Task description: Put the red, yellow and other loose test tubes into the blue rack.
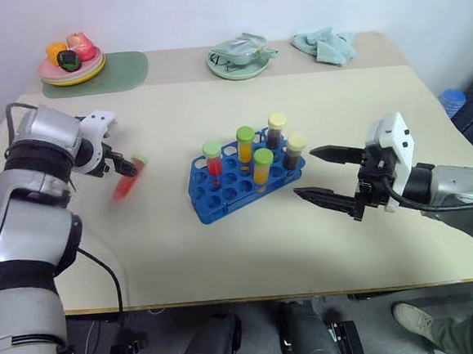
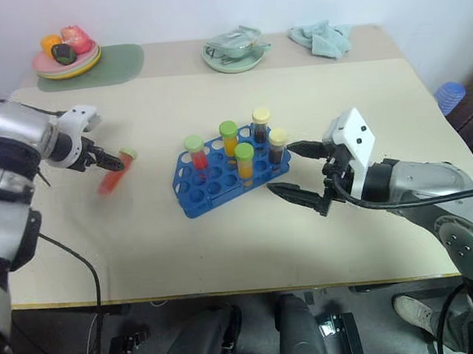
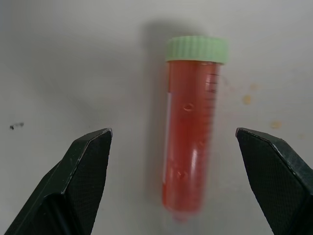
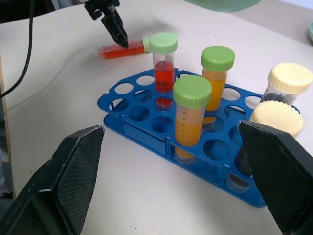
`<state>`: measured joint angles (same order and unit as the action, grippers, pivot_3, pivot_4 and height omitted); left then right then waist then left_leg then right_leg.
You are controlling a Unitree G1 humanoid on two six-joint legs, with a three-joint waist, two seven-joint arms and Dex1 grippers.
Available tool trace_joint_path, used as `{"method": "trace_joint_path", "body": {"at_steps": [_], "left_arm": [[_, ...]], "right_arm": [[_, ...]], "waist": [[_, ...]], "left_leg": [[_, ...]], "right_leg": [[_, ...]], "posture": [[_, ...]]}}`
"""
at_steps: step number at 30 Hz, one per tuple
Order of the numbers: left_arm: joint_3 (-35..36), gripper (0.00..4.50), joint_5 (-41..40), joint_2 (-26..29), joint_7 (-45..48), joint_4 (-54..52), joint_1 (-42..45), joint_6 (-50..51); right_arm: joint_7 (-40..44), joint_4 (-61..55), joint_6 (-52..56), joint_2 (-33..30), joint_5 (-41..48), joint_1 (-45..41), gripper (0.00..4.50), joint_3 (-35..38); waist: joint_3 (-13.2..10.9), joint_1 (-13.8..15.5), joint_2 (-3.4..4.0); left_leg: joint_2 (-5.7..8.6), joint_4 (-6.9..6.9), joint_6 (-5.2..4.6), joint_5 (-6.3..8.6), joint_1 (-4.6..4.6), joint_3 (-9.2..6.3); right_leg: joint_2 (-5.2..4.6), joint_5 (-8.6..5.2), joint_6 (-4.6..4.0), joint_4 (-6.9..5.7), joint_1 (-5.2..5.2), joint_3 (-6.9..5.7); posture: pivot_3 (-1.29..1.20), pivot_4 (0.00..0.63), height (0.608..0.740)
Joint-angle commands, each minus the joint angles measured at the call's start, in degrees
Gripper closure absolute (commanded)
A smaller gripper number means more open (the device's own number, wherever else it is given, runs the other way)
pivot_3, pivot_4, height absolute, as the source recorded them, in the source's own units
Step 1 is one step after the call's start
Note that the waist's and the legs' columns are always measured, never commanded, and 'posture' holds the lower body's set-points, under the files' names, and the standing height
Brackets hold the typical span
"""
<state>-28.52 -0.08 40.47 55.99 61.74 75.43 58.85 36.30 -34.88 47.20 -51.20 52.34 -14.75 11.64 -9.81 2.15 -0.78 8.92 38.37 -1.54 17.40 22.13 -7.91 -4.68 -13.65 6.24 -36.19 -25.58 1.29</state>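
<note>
A loose test tube with red liquid and a pale green cap lies flat on the table's left side, also in the head view. My left gripper points down over it, open, one finger on each side, apart from it. The blue rack stands mid-table and holds several upright tubes: one red, two orange with green caps, two dark with yellow caps. My right gripper hovers open just right of the rack, holding nothing.
At the back left, a plate of toy fruit sits on a green mat. A green dish and a crumpled cloth lie along the back edge. Bare tabletop lies in front of the rack.
</note>
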Motion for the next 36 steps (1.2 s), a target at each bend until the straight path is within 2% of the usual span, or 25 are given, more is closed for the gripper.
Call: {"method": "trace_joint_path", "body": {"at_steps": [1,7,13,16,21,26,29,31,33,35,36], "left_arm": [[-0.1,0.36,4.0,-1.8,1.2,5.1,3.5,-2.9],[2.1,0.36,7.1,-5.7,0.8,10.6,5.9,-4.4],[5.4,0.36,8.2,-8.5,-1.5,12.7,6.5,-4.4],[7.7,1.22,8.1,-9.1,-4.3,13.1,6.3,-3.5],[9.9,3.65,8.6,-8.9,-5.8,13.0,5.8,-2.1],[9.7,3.75,8.9,-6.9,0.2,8.9,5.9,-0.5],[10.8,3.75,4.8,-3.3,10.4,-2.3,3.5,1.9],[16.8,3.75,-1.5,1.1,13.7,-19.9,-4.2,1.2],[22.6,3.75,-8.8,6.6,19.1,-39.5,-15.8,0.4],[26.1,3.75,-14.5,10.2,22.2,-51.8,-23.6,3.2],[30.1,3.75,-17.1,10.9,22.8,-56.9,-29.4,1.0]], "right_arm": [[-1.2,-2.6,0.8,0.1,1.5,-1.2,0.00,1.0],[-2.9,-3.8,2.4,-0.1,2.9,-1.2,0.00,1.8],[-4.8,-4.9,4.1,-0.6,4.7,-1.1,0.00,2.8],[-5.6,-5.1,4.8,-0.8,5.6,-1.3,0.00,3.1],[-6.2,-4.9,5.2,-0.9,6.1,-1.7,0.00,3.0],[-5.7,-4.0,4.8,-0.8,5.5,-1.7,0.00,2.4],[-5.4,-3.3,4.3,-0.4,5.0,-1.7,0.00,2.1],[-5.3,-3.1,4.0,0.0,4.7,-1.4,0.00,2.0],[-5.2,-3.0,3.5,0.6,4.3,-1.0,0.00,1.8],[-5.1,-2.7,3.0,1.2,3.9,-0.7,0.00,1.7],[-5.2,-2.6,2.7,1.7,3.5,-0.4,0.00,1.3]], "waist": [[0.0,0.0,0.00],[0.0,0.0,-0.03],[0.0,-0.1,-0.04],[0.0,-0.1,-0.04],[0.0,0.0,-0.04],[0.0,-0.1,-0.04],[0.0,-0.4,-0.04],[0.0,-0.7,0.04],[0.1,-2.1,0.05],[0.1,-2.9,0.05],[0.1,-2.8,0.05]], "left_leg": [[0.00,0.04,0.00,0.00,0.08,0.00],[0.13,0.91,-0.03,0.01,0.93,0.00],[0.14,0.99,0.03,-0.02,0.91,0.02],[0.14,0.98,0.03,-0.02,0.92,0.02],[0.15,0.99,0.02,-0.02,0.92,0.02],[0.15,0.99,0.02,-0.02,0.92,0.03],[0.14,1.00,0.03,-0.02,0.97,0.03],[0.14,1.00,0.03,-0.02,1.01,0.02],[0.13,0.94,0.03,-0.02,0.99,0.03],[0.12,0.89,0.03,-0.02,0.96,0.05],[0.12,0.91,0.03,-0.03,0.96,0.05]], "right_leg": [[0.00,0.00,0.00,0.01,-0.05,-0.01],[-0.09,0.02,0.02,-0.63,-0.81,-0.03],[-0.11,0.02,0.02,-0.92,-0.87,0.02],[-0.11,0.02,0.02,-0.92,-0.90,0.02],[-0.11,0.02,0.02,-0.92,-0.90,0.02],[-0.10,0.02,0.02,-0.95,-0.91,0.02],[-0.11,0.02,0.01,-0.96,-0.96,0.02],[-0.11,0.02,0.01,-0.97,-1.00,0.02],[-0.16,0.02,0.00,-0.97,-1.00,0.04],[-0.17,0.02,-0.01,-0.98,-0.99,0.02],[-0.16,0.03,-0.01,-0.98,-0.98,0.03]], "posture": [[0.00,0.150,0.740],[0.00,0.150,0.740],[0.00,0.150,0.740],[0.00,0.150,0.740],[0.00,0.150,0.740],[0.00,0.150,0.740],[0.00,0.150,0.740],[0.00,0.150,0.740],[0.00,0.150,0.740],[0.00,0.150,0.740],[0.00,0.150,0.740]]}}
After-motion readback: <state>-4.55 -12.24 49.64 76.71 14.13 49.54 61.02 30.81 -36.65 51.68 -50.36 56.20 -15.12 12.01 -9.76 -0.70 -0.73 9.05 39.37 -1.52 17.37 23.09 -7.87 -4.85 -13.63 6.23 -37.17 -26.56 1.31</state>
